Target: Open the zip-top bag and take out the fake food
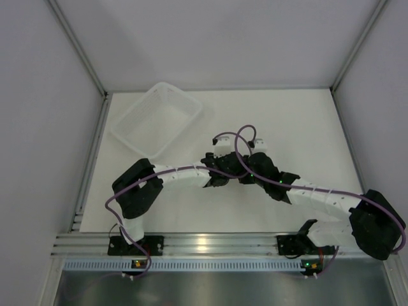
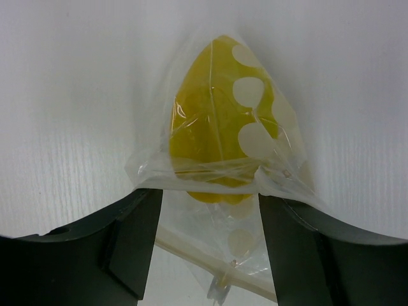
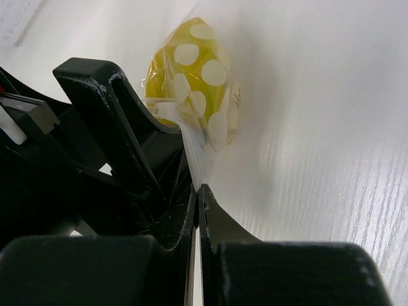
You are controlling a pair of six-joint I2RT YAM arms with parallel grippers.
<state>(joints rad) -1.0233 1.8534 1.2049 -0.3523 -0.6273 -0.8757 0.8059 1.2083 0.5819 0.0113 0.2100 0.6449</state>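
The zip-top bag (image 2: pixel 287 172) is a clear crinkly pouch lying on the white table with the fake food (image 2: pixel 204 127), a yellow rounded lump, inside it. White round dots show over the yellow. My left gripper (image 2: pixel 210 239) is open, its fingers (image 2: pixel 137 236) standing either side of the bag's zip end. My right gripper (image 3: pixel 198 186) is shut on an edge of the bag (image 3: pixel 194 150), with the fake food (image 3: pixel 169 76) just beyond its tips. In the top view both grippers, left (image 1: pixel 220 171) and right (image 1: pixel 237 169), meet at mid-table and hide the bag.
A translucent white basket tray (image 1: pixel 131 131) sits at the back left of the table. Grey walls close in the left, back and right sides. The left gripper's black finger (image 3: pixel 108 115) crowds the right wrist view on the left.
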